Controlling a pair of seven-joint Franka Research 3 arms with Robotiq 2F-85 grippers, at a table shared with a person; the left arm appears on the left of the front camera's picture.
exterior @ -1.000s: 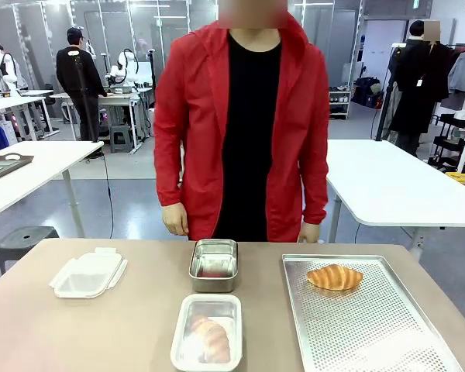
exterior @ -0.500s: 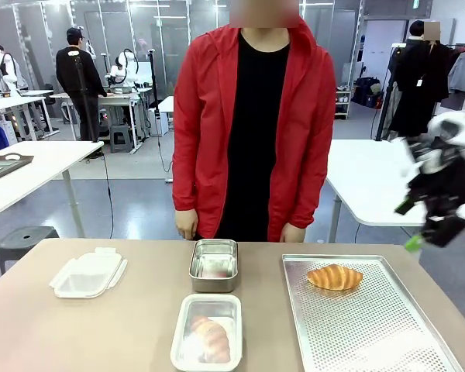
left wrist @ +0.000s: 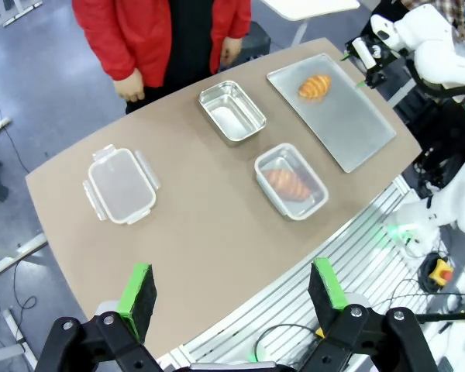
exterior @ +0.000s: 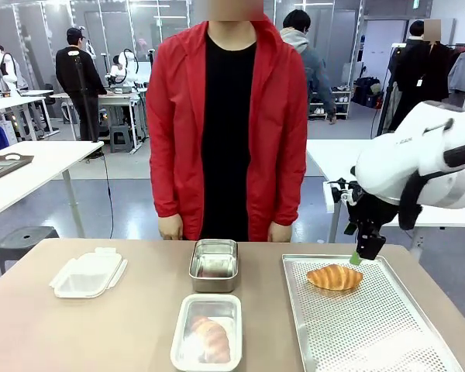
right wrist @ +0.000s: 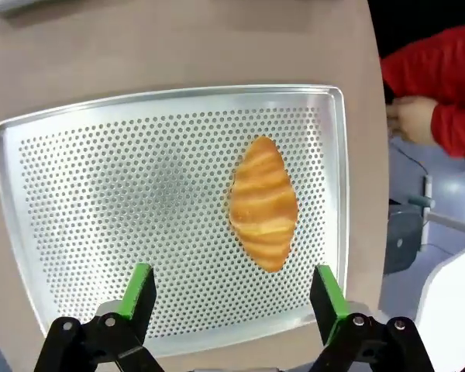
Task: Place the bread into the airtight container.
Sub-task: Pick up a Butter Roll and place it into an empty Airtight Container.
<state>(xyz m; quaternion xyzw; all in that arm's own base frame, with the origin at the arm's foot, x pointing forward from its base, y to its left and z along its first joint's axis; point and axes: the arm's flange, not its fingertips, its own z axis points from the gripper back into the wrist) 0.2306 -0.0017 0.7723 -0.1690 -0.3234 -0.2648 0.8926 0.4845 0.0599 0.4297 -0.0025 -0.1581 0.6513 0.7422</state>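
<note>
Looking across from the front, you see the right gripper point(exterior: 362, 253) hanging over the far edge of the perforated tray point(exterior: 387, 333), beside the croissant point(exterior: 335, 277) lying on it. Its wrist view settles what the front cannot: jaws wide, holding nothing. Judge the croissant light, soft, flaky; pinch gently across its middle. From the left wrist, the left gripper point(left wrist: 232, 283) gapes empty and the clip-lidded container point(left wrist: 120, 184) sits well apart from the tray.

Golden-brown bread roll point(exterior: 335, 277) with paler stripes, silver metal tray point(exterior: 387, 341) dotted with holes, plain tan tabletop point(exterior: 124, 333), my black right pincer point(right wrist: 232, 296) with green pads point(right wrist: 139, 291), person's red jacket point(exterior: 174, 132) over black shirt point(exterior: 229, 132)
</note>
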